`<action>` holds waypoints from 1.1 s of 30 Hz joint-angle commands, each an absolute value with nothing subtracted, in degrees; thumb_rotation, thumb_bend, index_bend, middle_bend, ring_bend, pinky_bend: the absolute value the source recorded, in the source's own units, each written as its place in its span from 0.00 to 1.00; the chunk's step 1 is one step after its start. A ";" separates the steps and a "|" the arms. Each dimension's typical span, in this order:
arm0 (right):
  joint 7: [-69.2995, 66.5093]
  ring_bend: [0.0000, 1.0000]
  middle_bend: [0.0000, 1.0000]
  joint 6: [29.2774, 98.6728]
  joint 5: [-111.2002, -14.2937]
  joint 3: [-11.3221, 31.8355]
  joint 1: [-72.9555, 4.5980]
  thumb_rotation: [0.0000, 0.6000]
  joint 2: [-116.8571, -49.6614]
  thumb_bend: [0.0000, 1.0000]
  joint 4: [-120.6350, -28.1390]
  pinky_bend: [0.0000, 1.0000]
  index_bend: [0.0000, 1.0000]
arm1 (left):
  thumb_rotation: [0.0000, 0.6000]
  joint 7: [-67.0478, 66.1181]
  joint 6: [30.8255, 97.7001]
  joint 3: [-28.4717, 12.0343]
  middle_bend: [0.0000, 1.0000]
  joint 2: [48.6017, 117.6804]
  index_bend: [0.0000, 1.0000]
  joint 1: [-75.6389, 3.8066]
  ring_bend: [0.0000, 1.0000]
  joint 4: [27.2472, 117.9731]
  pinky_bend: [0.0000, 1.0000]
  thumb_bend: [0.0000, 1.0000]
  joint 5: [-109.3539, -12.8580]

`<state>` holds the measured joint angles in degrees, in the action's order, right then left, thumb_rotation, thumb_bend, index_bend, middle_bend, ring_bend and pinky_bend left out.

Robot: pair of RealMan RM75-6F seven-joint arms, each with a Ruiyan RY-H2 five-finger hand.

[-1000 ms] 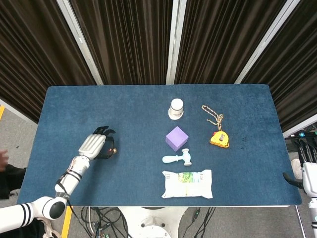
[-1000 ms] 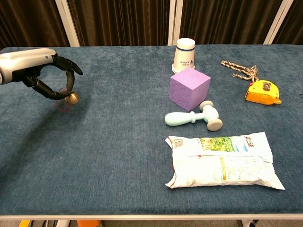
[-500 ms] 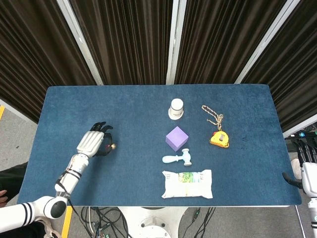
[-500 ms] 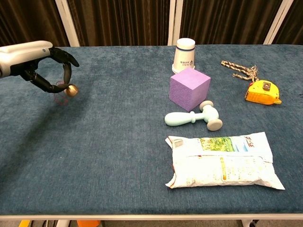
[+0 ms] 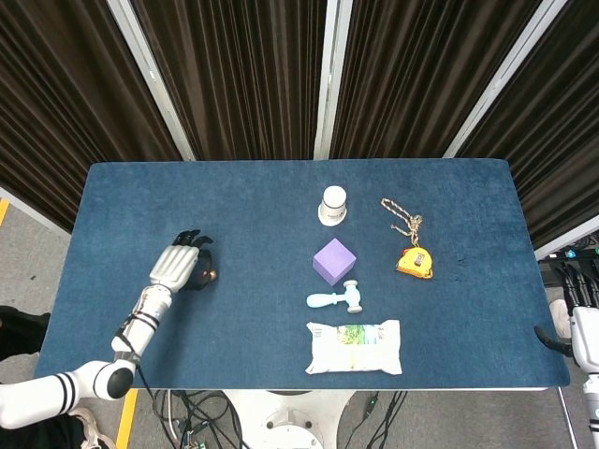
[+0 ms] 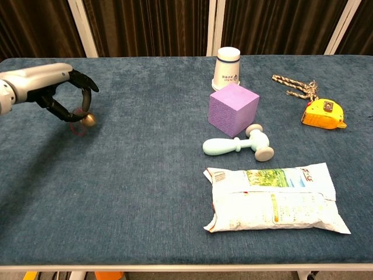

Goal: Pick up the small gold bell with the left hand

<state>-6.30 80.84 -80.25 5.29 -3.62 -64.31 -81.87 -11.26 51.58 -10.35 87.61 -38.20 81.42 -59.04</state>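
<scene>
**Left hand on bell, dipped back toward the cloth**

Dark curtains behind, blue-cloth bench (image 5: 281, 201) in front. My left hand (image 5: 175, 265) sits at the bench's left side, fingers curled over the small gold bell (image 6: 88, 120), fingertips (image 6: 86, 109) pinching it from above. A pink ring (image 6: 77, 128) hangs under the hand just beside the bell.

Diff vs 0.5 s ago: in the chest view the hand and bell sit a bit lower and slightly further right; the bell was higher off the cloth then. Now it's close to the surface; can't tell if it's touching. Grip unchanged, nothing else on the bench moved.

Room: the left half of the bench around my hand is bare cloth, with the left edge near and the front edge well apart. The nearest things are the purple cube (image 6: 233, 109) and the mint toy hammer (image 6: 239, 146), well apart to the right. White cup (image 6: 228, 69) behind the cube, snack bag (image 6: 274, 198) toward the front edge, yellow tape measure (image 6: 324, 114) and braided cord (image 6: 294, 86) far right.

Right hand: only a bit of white arm (image 5: 585, 341) past the bench's right corner; hand partly in view.
</scene>
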 commanded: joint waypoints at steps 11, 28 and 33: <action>-7.43 0.00 0.00 80.23 -79.85 5.18 -3.55 1.00 -65.19 0.11 -80.53 0.00 0.00 | 1.00 -8.29 49.22 -9.77 0.15 90.29 0.59 -38.95 0.00 77.07 0.00 0.49 -59.06; -8.05 0.00 0.00 80.32 -80.03 5.16 -3.46 1.00 -65.73 0.11 -79.68 0.00 0.00 | 1.00 -4.87 57.99 -8.33 0.03 86.55 0.09 -35.32 0.00 81.85 0.00 0.34 -68.70; -8.29 0.00 0.00 80.42 -80.28 5.14 -3.49 1.00 -65.95 0.11 -79.64 0.00 0.00 | 1.00 -10.83 74.24 -4.63 0.03 83.76 0.08 -27.37 0.00 83.99 0.00 0.29 -75.26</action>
<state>-8.28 80.42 -80.25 5.16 -3.48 -65.93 -79.62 -6.97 64.39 -7.32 86.10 -32.93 82.02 -70.51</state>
